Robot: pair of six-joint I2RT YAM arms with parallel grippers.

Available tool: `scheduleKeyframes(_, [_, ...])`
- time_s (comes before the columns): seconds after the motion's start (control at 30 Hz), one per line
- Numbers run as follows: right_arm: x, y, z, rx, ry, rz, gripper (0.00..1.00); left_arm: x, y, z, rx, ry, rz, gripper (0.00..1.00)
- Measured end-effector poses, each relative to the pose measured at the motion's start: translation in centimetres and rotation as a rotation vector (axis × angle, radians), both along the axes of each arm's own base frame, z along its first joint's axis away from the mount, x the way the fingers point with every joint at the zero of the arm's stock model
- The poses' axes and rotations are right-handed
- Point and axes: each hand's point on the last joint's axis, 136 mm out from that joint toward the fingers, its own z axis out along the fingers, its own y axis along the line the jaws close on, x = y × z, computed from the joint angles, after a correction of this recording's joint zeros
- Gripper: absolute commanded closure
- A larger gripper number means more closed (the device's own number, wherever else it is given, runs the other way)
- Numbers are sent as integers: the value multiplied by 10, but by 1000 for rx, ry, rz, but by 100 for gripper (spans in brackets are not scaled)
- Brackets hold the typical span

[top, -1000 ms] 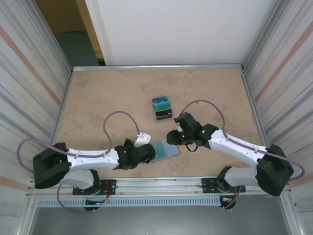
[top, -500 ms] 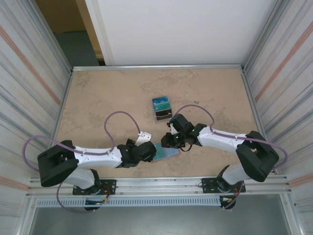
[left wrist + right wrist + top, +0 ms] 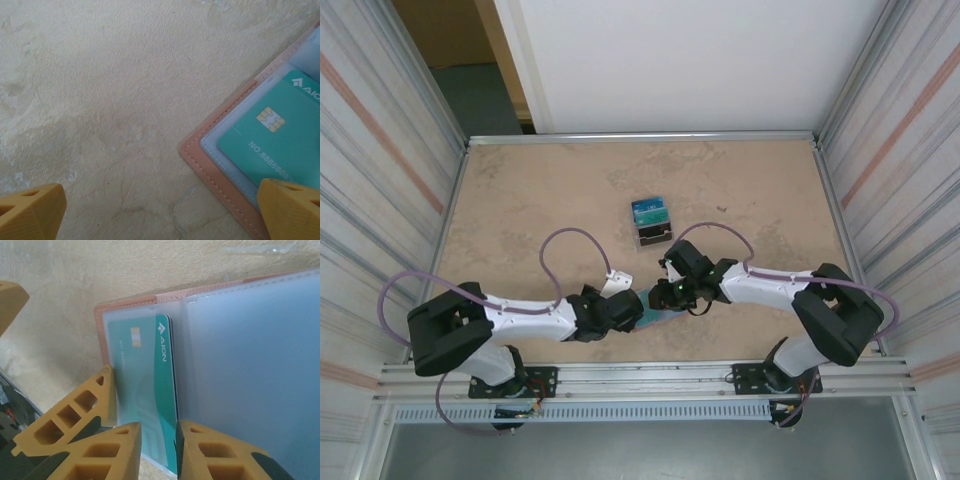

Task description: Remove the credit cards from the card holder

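Observation:
The card holder point(image 3: 654, 311) lies open on the table between my two grippers, pink rim outside, pale blue-grey sleeves inside point(image 3: 250, 365). A teal credit card point(image 3: 145, 375) sits in its left sleeve, a darker card edge under it. My right gripper point(image 3: 157, 452) hovers over the card's near end, jaws a narrow gap apart with the card showing in the gap. My left gripper point(image 3: 160, 212) is wide open at the holder's corner point(image 3: 220, 165). Its right fingertip point(image 3: 292, 207) rests on the holder's edge beside the teal card point(image 3: 280, 135).
A dark tiered stand point(image 3: 653, 222) with teal cards stands behind the grippers at mid-table. The left gripper's fingers point(image 3: 70, 415) flank the holder's left edge in the right wrist view. Metal rails point(image 3: 640, 380) border the near table edge, with striped walls on both sides.
My right gripper has moved left and down onto the open card holder, close to the left gripper, and its jaws have narrowed. The left gripper has barely shifted.

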Motion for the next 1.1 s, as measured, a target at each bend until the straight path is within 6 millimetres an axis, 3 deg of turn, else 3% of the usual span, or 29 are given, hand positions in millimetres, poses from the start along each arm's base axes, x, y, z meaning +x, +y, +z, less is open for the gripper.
scheduleKeyframes(0.6, [0, -6, -15, 24, 48, -39, 79, 3, -4, 1, 14, 2, 2, 1])
scheduleKeyframes(0.83, [-1, -6, -16, 118, 94, -63, 80, 3, -4, 1, 23, -2, 5, 1])
scheduleKeyframes(1.1, [-2, -4, -16, 210, 139, -83, 89, 5, -2, 1, 42, -11, 12, 1])
